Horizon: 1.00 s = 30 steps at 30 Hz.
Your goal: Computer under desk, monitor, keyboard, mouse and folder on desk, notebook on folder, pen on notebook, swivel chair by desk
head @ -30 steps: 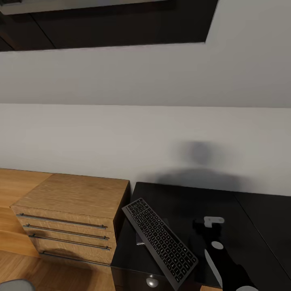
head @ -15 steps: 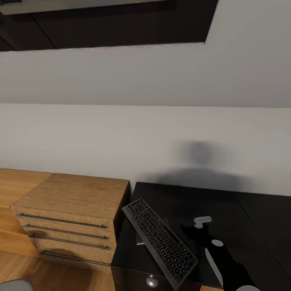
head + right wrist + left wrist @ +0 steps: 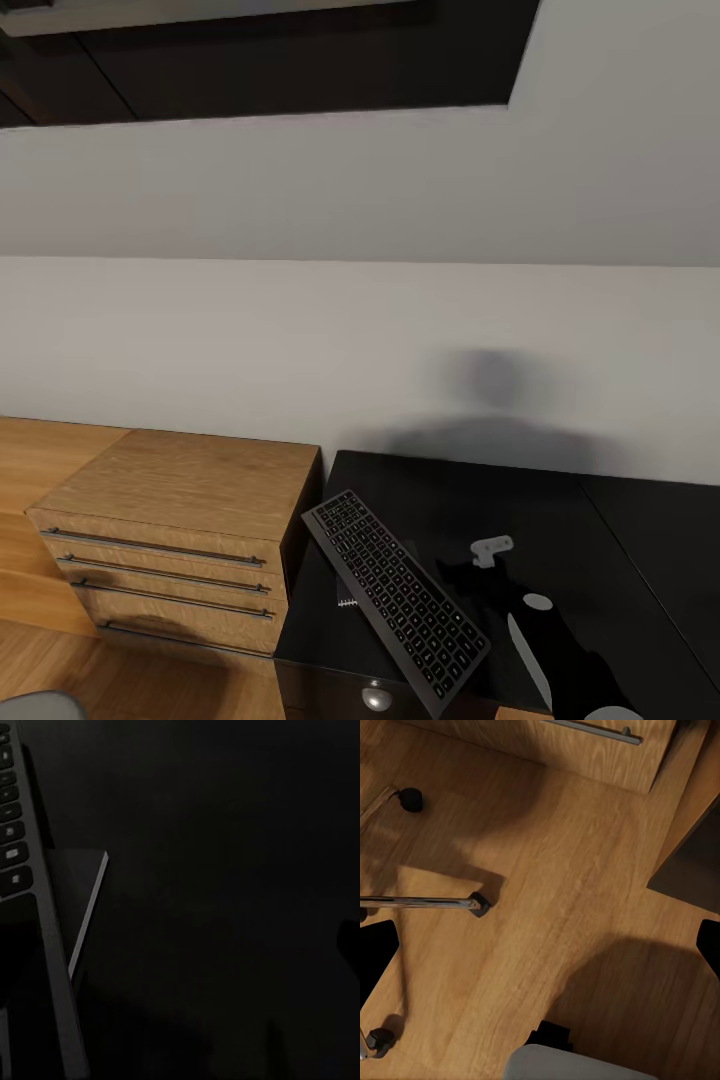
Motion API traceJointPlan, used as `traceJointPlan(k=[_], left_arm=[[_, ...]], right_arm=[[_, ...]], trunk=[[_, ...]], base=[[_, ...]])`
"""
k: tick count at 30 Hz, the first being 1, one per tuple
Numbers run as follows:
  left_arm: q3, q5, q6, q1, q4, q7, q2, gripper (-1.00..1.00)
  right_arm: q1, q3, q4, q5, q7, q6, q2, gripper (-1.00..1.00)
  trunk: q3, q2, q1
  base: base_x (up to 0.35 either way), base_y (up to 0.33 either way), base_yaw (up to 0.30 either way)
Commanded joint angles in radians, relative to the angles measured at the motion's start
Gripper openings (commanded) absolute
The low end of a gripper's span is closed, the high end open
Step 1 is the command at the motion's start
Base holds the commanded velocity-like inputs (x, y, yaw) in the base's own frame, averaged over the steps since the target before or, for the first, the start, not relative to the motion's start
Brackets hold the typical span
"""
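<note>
My right gripper (image 3: pixel 478 572) hovers beside the keyboard (image 3: pixel 395 594), jaws apart (left jaws too). Approach its long edge squarely, avoiding the notebook (image 3: pixel 75 892) underneath.

The slim dark grey keyboard (image 3: pixel 396 600) lies diagonally across the left part of the glossy black cabinet top (image 3: pixel 560 510), resting on a thin dark notebook (image 3: pixel 348 590) whose spiral edge pokes out on its left. So that corner is crowded. Right of the keyboard the black top is bare all the way back to the white wall (image 3: pixel 360 330), lots of room there; the right arm's black gripper (image 3: pixel 478 565) hangs over that stretch, just beside the keyboard's long edge. On the left, the light wooden drawer unit (image 3: pixel 180 540) butts against the cabinet. Lower down, the chrome chair legs with castors (image 3: pixel 435 902) spread over the wood floor (image 3: pixel 570 885) near the drawer front.
</note>
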Motion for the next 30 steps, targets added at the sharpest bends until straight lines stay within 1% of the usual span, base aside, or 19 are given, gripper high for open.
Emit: traceJointPlan(k=[1,16,26,30], left_arm=[[-0.008,0.009,-0.003,-0.001,0.0,0.004,0.0,1.0],[-0.008,0.009,-0.003,-0.001,0.0,0.004,0.0,1.0],[-0.008,0.009,-0.003,-0.001,0.0,0.004,0.0,1.0],[-0.008,0.009,-0.003,-0.001,0.0,0.004,0.0,1.0]], right_arm=[[0.0,-0.002,-0.002,0.006,0.007,0.005,0.0,1.0],[0.0,-0.002,0.001,0.007,0.014,0.003,0.0,1.0],[0.0,-0.001,0.004,0.007,0.015,0.0,0.0,1.0],[0.0,-0.001,0.005,0.007,0.018,0.0,0.0,1.0]], trunk=[[-0.001,-0.001,0.0],[-0.001,-0.001,0.0],[-0.001,-0.001,0.0],[-0.001,-0.001,0.0]], base=[[0.0,0.0,0.0],[0.0,0.008,0.0],[0.0,0.204,0.0],[0.0,0.078,0.0]])
